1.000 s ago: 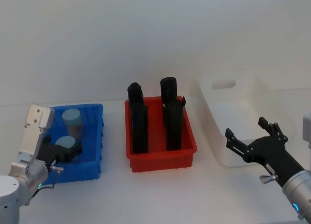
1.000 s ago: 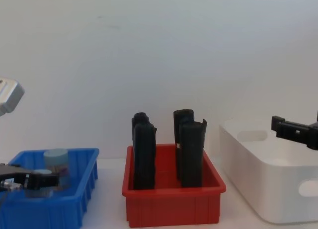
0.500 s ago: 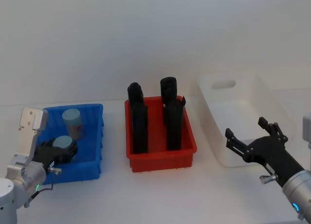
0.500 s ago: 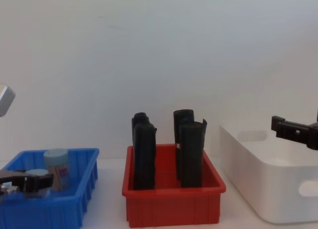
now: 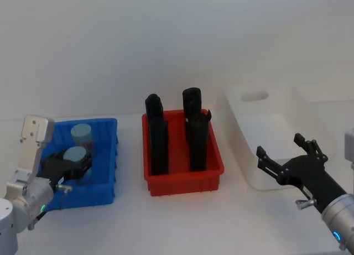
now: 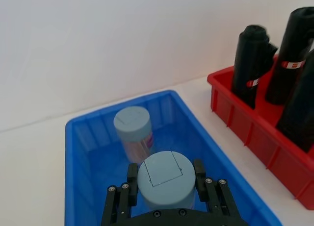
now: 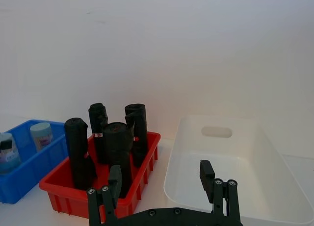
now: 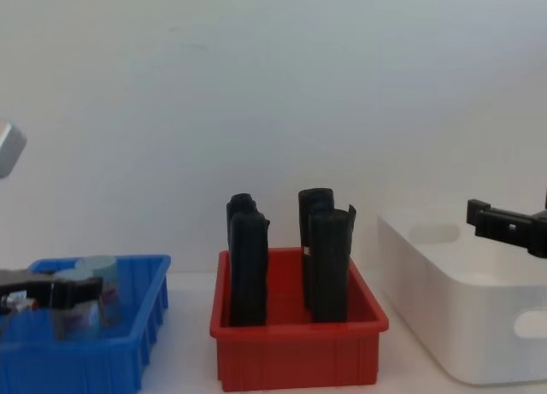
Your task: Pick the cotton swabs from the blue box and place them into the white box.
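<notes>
White table [image 5: 182, 224] carries everything. At right sits the white box [image 5: 238, 122], with the right gripper [image 5: 280, 146] hanging at its near edge, fingers wide apart and empty. Red bin [image 5: 182, 184] of black rolls [image 5: 159, 141] stands between it and the blue box [image 5: 94, 197], where the left gripper [image 6: 166, 169] has its fingers clamped on one cotton swab jar [image 6: 166, 189]. The second jar [image 6: 132, 130] stands just behind, on the far side.

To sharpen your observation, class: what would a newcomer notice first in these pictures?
Four black rolls stand upright in the central red bin. At the left, the left gripper grips a teal-lidded jar in the blue box; at the right, the open right gripper hovers by the white box.
</notes>
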`<act>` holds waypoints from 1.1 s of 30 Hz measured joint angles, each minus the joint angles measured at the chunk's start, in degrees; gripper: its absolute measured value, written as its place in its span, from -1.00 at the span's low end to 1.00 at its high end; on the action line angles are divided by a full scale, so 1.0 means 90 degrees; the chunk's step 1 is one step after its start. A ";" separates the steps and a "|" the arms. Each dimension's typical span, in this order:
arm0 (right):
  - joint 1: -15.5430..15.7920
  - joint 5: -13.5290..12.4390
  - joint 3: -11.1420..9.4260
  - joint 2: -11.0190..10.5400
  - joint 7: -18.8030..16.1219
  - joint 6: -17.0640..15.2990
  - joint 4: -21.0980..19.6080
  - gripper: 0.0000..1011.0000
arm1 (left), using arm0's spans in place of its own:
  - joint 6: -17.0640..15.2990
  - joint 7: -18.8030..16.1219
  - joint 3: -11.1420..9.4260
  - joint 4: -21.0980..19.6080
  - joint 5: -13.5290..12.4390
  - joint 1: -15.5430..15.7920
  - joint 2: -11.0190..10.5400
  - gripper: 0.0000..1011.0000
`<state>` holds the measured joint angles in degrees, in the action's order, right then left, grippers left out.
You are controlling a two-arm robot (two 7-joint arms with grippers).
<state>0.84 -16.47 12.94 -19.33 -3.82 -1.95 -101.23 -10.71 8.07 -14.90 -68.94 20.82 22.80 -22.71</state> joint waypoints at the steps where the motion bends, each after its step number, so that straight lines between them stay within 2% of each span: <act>1: 0.0000 0.0000 0.0000 0.0000 -0.0001 0.0000 0.0000 0.98 | -0.0013 0.0012 0.0003 -0.0053 -0.0016 -0.0007 -0.0009 0.33; 12: 0.0000 0.0000 0.0000 0.0000 0.0000 0.0000 0.0000 0.98 | -0.0378 0.0354 0.0042 -0.0991 -0.0261 -0.0083 -0.0151 0.33; 15: 0.0000 0.0000 0.0000 0.0000 -0.0001 0.0000 0.0000 0.98 | -0.0585 0.0524 0.0052 -0.1345 -0.0308 -0.0091 -0.0198 0.33; 19: 0.0000 0.0000 0.0000 0.0000 -0.0001 0.0000 0.0000 0.98 | -0.0765 0.0676 0.0058 -0.1594 -0.0328 -0.0091 -0.0229 0.33; 25: 0.0000 0.0000 0.0000 0.0000 0.0000 0.0000 0.0000 0.98 | -0.1105 0.1095 0.0060 -0.2056 -0.0327 -0.0054 -0.0282 0.33; 33: 0.0000 0.0000 0.0000 0.0000 -0.0001 0.0000 0.0000 0.98 | -0.1377 0.1666 0.0036 -0.2379 -0.0251 0.0034 -0.0304 0.33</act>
<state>0.84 -16.47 12.94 -19.34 -3.83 -1.95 -101.23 -23.10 23.06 -14.58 -90.34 18.56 23.10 -25.45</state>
